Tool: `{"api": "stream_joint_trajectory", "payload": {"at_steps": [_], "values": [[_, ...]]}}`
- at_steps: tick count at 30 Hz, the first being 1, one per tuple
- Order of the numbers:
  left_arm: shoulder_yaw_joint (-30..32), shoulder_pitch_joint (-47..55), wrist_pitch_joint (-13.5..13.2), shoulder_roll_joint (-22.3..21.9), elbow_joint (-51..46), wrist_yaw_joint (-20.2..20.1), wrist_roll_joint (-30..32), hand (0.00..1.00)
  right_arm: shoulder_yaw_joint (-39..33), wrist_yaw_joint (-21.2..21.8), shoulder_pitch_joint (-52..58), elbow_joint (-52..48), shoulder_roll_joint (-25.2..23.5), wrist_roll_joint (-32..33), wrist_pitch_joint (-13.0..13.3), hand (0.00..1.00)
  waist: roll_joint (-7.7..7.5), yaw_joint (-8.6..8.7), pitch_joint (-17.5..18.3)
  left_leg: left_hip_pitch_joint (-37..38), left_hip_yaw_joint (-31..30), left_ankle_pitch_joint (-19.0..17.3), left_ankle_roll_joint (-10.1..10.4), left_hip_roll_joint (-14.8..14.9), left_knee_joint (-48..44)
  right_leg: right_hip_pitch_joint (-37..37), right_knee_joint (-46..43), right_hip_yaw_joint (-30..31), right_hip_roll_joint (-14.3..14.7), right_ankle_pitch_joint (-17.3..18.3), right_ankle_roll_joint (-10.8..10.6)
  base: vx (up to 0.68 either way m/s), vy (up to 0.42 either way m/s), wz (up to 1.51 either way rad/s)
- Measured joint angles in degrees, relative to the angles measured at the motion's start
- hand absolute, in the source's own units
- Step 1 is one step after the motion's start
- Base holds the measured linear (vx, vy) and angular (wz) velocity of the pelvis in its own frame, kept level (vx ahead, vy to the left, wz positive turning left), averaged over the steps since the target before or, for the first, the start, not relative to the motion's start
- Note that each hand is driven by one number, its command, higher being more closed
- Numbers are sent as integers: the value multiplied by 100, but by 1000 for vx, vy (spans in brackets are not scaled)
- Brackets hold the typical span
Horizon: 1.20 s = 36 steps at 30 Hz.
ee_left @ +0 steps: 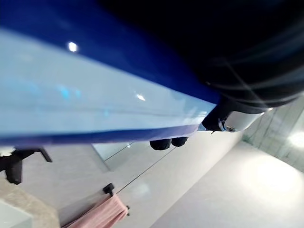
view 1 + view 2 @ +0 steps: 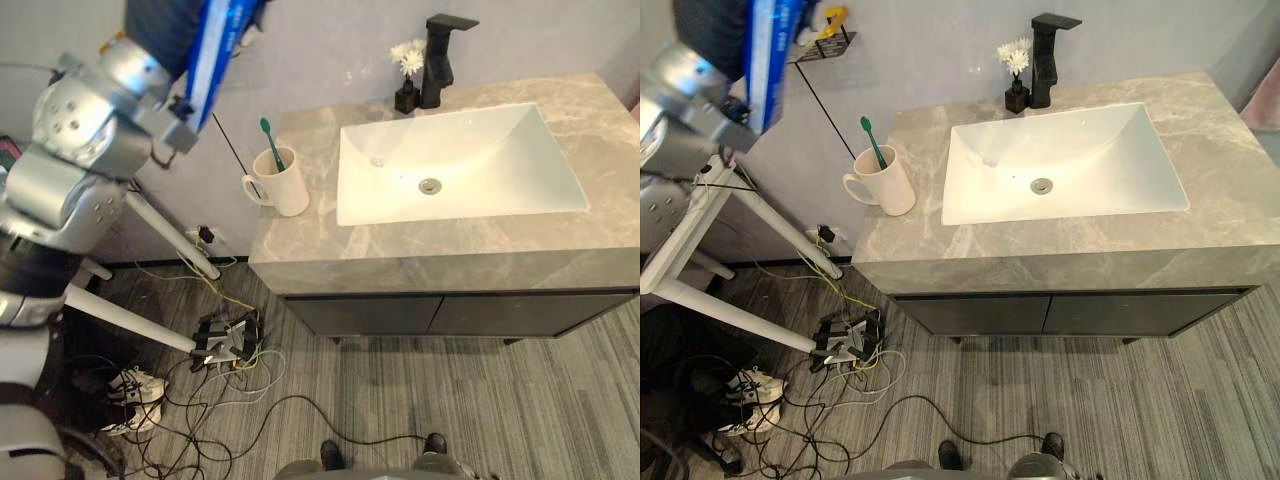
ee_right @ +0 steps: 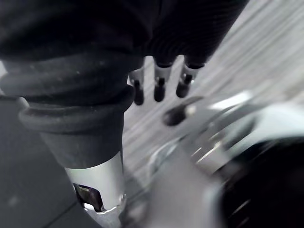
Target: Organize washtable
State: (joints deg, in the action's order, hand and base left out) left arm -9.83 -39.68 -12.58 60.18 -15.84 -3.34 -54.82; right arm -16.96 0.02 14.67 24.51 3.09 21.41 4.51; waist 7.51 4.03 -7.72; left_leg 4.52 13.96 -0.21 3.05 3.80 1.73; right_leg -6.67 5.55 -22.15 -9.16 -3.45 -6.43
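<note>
Grey marbled stone makes up the counter [image 2: 600,120], and a white rectangular basin [image 2: 470,160] is sunk into it, its drain [image 2: 430,185] near the middle. Everything else I place from that basin.

Behind its back rim stands a black tap [image 2: 440,60]. A small dark vase of white flowers [image 2: 407,90] is just beside the tap, on the side toward the mug. Left of the basin, near the counter's end, sits a white mug [image 2: 285,185] with a green toothbrush [image 2: 270,140] leaning in it, head up. Below the basin runs a dark cabinet front [image 2: 450,312].

The left hand [image 1: 247,71] is raised well left of the basin, beyond the counter's end and higher than the mug. Its fingers [image 1: 161,143] are clamped round the edge of a long blue-and-white pack [image 2: 215,55]. The mug stands between that pack and the basin.

On the wall left of the basin hangs a small black wire shelf [image 2: 825,42] with something yellow [image 2: 832,20] on it. White stand legs [image 2: 150,215] slope down past the counter's end to the striped floor, where a power strip [image 2: 225,340] lies in a tangle of cables. A pink towel [image 1: 102,213] hangs on a black rail.

The right hand [image 3: 180,33] hangs low over the floor, its fingers [image 3: 160,88] loosely straight and apart, holding nothing.
</note>
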Motion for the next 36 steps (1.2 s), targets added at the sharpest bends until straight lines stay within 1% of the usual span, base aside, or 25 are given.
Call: {"api": "stream_joint_trajectory", "payload": {"at_steps": [1, 2, 4, 6, 7, 9, 10, 12, 14, 15, 17, 18, 20, 21, 23, 25, 26, 27, 28, 29, 31, 32, 33, 35, 36], "values": [[400, 409, -68, -282, -332, 139, 2, 100, -39, -150, -122, -691, -46, 5, 137, 0, -38, -9, 33, 0, -6, 10, 11, 10, 3, -2, 1, -5, 15, -3, 4, -53, -17, 3], [572, 581, -124, -461, -469, 233, 2, 100, -61, -271, -186, -990, -56, 5, 225, 0, -60, -27, 58, -1, -12, 13, 15, 11, 5, -3, 2, -12, 22, -3, 5, -41, -18, 5], [1143, 1032, -253, -1300, -826, 554, 45, 100, -368, -692, -521, -2162, -154, -36, 442, 0, -159, -99, 154, -1, -51, 29, 24, 9, 12, -15, 3, -39, 48, -7, 11, -30, -13, 5], [1370, 1234, -295, -1770, -995, 730, 127, 100, -729, -1022, -768, -2830, -240, -222, 572, 0, -224, -139, 197, 1, -56, 39, 25, 10, 19, -16, 2, -43, 55, -12, 18, 0, 0, 0], [1511, 1411, -298, -2108, -1110, 781, 184, 100, -1093, -1228, -1001, -3258, -249, -353, 635, 0, -266, -151, 221, 8, -58, 44, 23, 8, 24, -23, 2, -47, 55, -22, 33, 0, 0, 0], [1570, 1730, -282, -2616, -1253, 848, 328, 100, -1757, -1643, -1426, -3804, -183, -611, 715, 0, -338, -154, 262, 50, -49, 44, 23, 2, 34, -52, 2, -37, 49, -25, 36, 0, 0, 0], [1575, 1819, -271, -2745, -1295, 847, 363, 100, -1919, -1742, -1530, -3912, -136, -668, 748, 0, -354, -150, 271, 64, -43, 44, 23, 1, 39, -61, 2, -32, 49, -25, 36, -25, 9, -5], [1582, 2074, -197, -3189, -1420, 837, 470, 100, -2442, -2150, -1843, -4348, 145, -979, 799, 0, -389, -140, 289, 146, 15, 43, 23, 0, 74, -93, 2, 20, 50, -26, 37, -36, 12, -12], [1578, 2176, -141, -3476, -1576, 821, 611, 100, -2692, -2389, -2039, -4633, 369, -1140, 818, 0, -389, -92, 290, 186, 37, 43, 22, -2, 115, -89, 2, 45, 55, -31, 44, -33, 9, -13], [1569, 2245, -138, -3644, -1709, 800, 646, 100, -2776, -2552, -2201, -4768, 498, -1240, 836, 0, -391, -19, 291, 199, 53, 43, 22, -1, 137, -79, 3, 63, 61, -35, 49, -34, 6, -10], [1494, 2280, -138, -3860, -1833, 710, 732, 100, -2782, -2698, -2357, -4968, 643, -1351, 860, 0, -391, 28, 299, 199, 99, 42, 22, 5, 142, -43, 3, 124, 68, -41, 57, -30, 5, -18], [1367, 2279, -139, -4007, -1897, 694, 838, 100, -2755, -2760, -2482, -5107, 717, -1450, 880, 0, -384, 28, 306, 195, 191, 41, 23, 20, 152, 18, 3, 206, 84, -61, 71, -22, 0, -29], [1054, 2269, -129, -4226, -1896, 680, 937, 100, -2676, -2778, -2654, -5246, 723, -1531, 909, 0, -384, 111, 307, 179, 228, 41, 23, 27, 154, 55, 2, 234, 93, -70, 75, -14, -10, -19], [824, 2267, -109, -4393, -1888, 681, 1090, 100, -2448, -2779, -2726, -5294, 717, -1532, 958, 0, -381, 157, 308, 172, 270, 41, 23, 30, 159, 92, 1, 273, 98, -80, 78, -15, -9, -20], [388, 2158, -96, -4654, -1735, 724, 1422, 100, -1851, -2736, -2797, -5294, 673, -1513, 1058, 0, -379, 170, 310, 178, 357, 40, 23, 33, 162, 135, 1, 355, 102, -100, 76, -14, -4, -19], [-327, 1726, 35, -4890, -1199, 740, 1922, 100, -629, -2399, -2801, -5251, 493, -1248, 1125, 0, -378, 163, 310, 163, 380, 41, 23, 31, 163, 169, 0, 385, 102, -119, 78, -27, -8, -7], [-494, 1597, 69, -4922, -1035, 740, 1996, 100, -243, -2309, -2800, -5206, 435, -1215, 1128, 0, -378, 162, 310, 156, 391, 41, 23, 31, 162, 180, 0, 399, 103, -125, 79, -39, -8, -9], [-830, 1341, 147, -4997, -689, 737, 2212, 100, 532, -2003, -2800, -5048, 320, -989, 1128, 0, -377, 162, 310, 155, 416, 41, 23, 30, 163, 197, 0, 432, 103, -135, 78, -24, -5, -8], [-1001, 1210, 192, -5031, -515, 731, 2285, 100, 887, -1879, -2799, -4953, 266, -904, 1115, 0, -377, 164, 310, 156, 426, 41, 22, 28, 164, 201, 0, 444, 102, -138, 76, -35, -7, -11], [-1410, 825, 353, -5183, -18, 707, 2552, 100, 1867, -1414, -2797, -4676, 113, -561, 1017, 0, -377, 160, 309, 156, 450, 41, 22, 21, 183, 225, 0, 482, 99, -147, 74, -18, -5, -8], [-1577, 615, 458, -5290, 280, 698, 2778, 100, 2416, -1083, -2795, -4547, 6, -207, 944, 0, -378, 162, 309, 156, 464, 41, 22, 18, 196, 238, 0, 491, 98, -149, 74, -7, -3, -3], [-1687, 421, 514, -5374, 556, 706, 2958, 100, 2854, -849, -2777, -4530, -71, 127, 845, 0, -378, 165, 309, 157, 468, 41, 21, 14, 210, 245, 0, 492, 98, -149, 74, 0, 0, 0], [-1655, 279, 497, -5426, 704, 722, 3069, 100, 2914, -783, -2741, -4481, -203, 465, 827, 0, -381, 169, 307, 161, 471, 41, 21, 11, 222, 249, 0, 492, 98, -149, 74, 0, 0, 0], [-1681, 50, 493, -5400, 915, 708, 3211, 100, 2914, -711, -2737, -4456, -193, 761, 821, 0, -388, 164, 303, 168, 476, 41, 21, 6, 228, 245, 0, 490, 93, -150, 75, 0, 0, 0], [-1698, -206, 502, -5317, 1157, 718, 3417, 100, 2944, -538, -2732, -4424, -90, 1038, 805, 0, -400, 169, 296, 172, 480, 41, 21, 2, 234, 246, 0, 490, 90, -151, 75, 0, 0, 0]]}}
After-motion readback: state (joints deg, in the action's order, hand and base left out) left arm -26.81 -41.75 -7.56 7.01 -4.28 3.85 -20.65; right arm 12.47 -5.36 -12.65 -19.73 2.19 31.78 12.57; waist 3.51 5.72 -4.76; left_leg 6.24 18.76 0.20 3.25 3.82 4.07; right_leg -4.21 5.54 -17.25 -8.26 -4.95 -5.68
